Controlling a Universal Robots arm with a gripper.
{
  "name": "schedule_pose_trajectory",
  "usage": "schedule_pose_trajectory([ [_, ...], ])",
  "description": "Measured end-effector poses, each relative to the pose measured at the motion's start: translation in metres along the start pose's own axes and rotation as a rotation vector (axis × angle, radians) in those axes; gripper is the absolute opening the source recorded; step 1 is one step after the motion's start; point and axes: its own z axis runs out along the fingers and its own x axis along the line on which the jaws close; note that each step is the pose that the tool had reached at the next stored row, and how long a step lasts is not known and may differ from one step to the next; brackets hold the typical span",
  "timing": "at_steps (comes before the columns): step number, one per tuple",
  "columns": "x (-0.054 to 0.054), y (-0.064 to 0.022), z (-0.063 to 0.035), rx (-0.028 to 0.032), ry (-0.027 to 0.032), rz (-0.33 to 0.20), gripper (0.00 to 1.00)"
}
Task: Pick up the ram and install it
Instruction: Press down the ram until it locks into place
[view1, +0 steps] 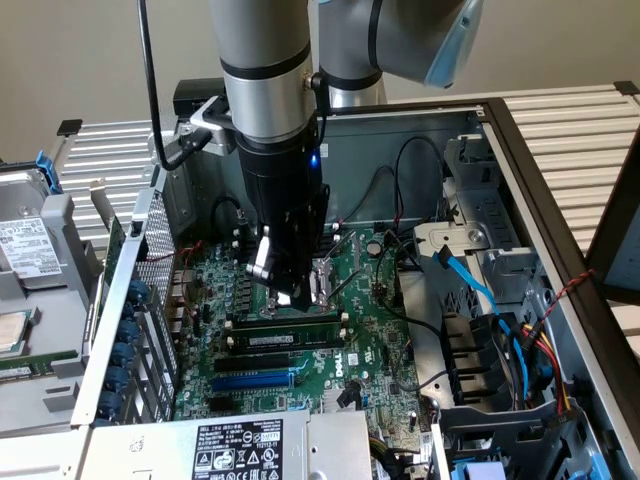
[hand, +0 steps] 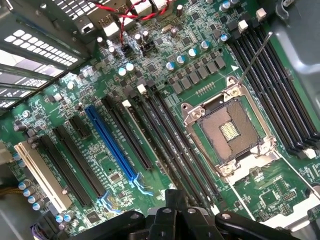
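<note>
Gripper (view1: 288, 285) low over the motherboard (view1: 370, 330) near its middle, fingers pressed together, nothing visibly pinched. Ram (view1: 285, 339) lies along a black slot just below the gripper, looks seated or nearly. Judged: install step; next needs even downward press

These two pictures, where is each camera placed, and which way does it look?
Exterior view: off the arm, above and in front of the open computer case, looking down at the circuit board; the grey arm and its shut gripper show.
Wrist view: on the wrist, close above the board, looking down on the black slots, blue slot and processor socket; the gripper's dark body shows.
Shared: board, blue slot, socket.
</note>
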Motion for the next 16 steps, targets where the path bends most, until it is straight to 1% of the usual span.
schedule_pose_trajectory([
  [16,-0.0001,-0.0001,-0.0017,0.0020,0.0197,0.212,0.10],
])
